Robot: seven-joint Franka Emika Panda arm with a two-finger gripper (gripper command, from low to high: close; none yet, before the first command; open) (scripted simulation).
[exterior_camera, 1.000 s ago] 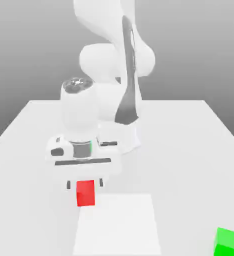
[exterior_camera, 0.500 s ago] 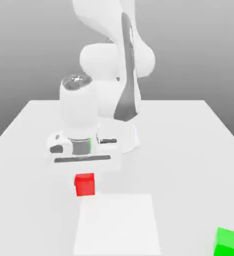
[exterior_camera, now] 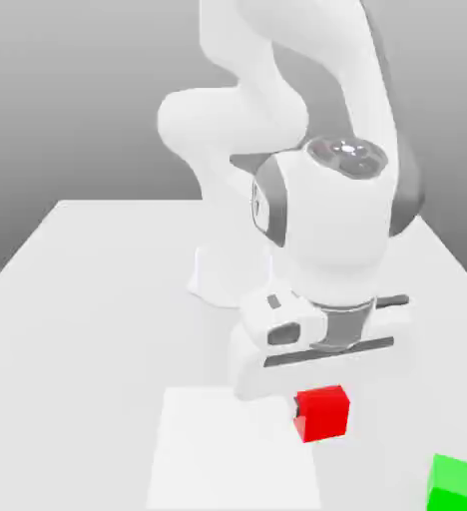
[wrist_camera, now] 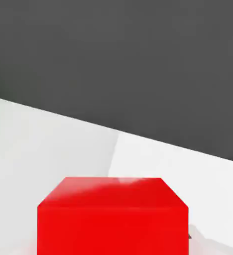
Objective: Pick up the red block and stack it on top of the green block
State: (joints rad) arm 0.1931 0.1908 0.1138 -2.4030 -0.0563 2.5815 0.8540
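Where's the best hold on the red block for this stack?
Two opposite side faces, from straight above, as the tool appears to hold it now. The red block is a plain cube hanging level: flat parallel sides suit the tool, and its underside is left free to land on the green block.

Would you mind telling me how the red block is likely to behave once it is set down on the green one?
The red block looks like a rigid cube with flat faces, so it probably won't roll or sag. Its plain smooth faces might slide a little on contact. The green block seems the same size, so the landing surface is small, and an off-centre placement could tip it off.
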